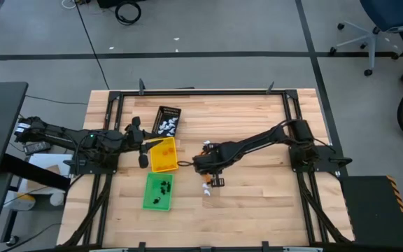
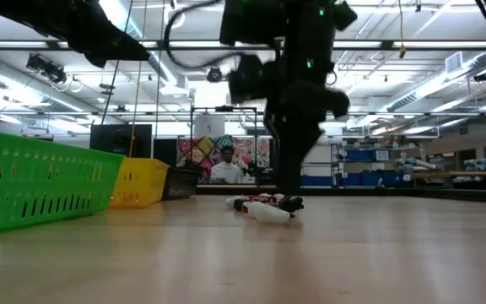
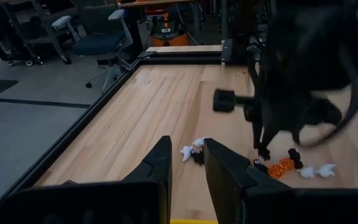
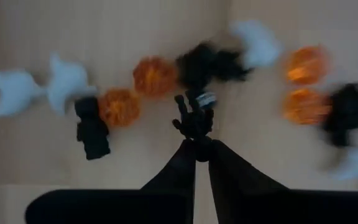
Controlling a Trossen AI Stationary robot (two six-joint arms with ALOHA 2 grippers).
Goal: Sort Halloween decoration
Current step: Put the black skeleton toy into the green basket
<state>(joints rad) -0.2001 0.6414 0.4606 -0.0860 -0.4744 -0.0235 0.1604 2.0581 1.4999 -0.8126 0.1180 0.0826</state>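
Observation:
The Halloween decoration is a scatter of tiny white, orange and black trinkets [image 4: 120,106] lying on the wooden table near its middle [image 1: 206,187], also seen in the low view [image 2: 264,209] and the left wrist view [image 3: 284,167]. My right gripper [image 4: 196,140] points down among them, shut on one black trinket. My left gripper [image 3: 187,171] hovers at the yellow tray [image 1: 163,155], open and holding nothing. White trinkets lie in the black tray [image 1: 168,120], and dark ones lie in the green tray [image 1: 158,191]. My right gripper pinches a small black trinket [image 4: 194,119] between its two fingertips [image 4: 185,155], coming from above and pointing down. The trinket sticks out past the finger ends. Whether it is lifted off the table or still rests on it, I cannot tell.
Three trays sit in a column left of the trinkets: black farthest, yellow in the middle, green [image 2: 32,186] nearest. A dark metal frame [image 1: 201,92] borders the table. Bare wood lies near and right of the trinkets. A person shows far behind the table [image 2: 226,165].

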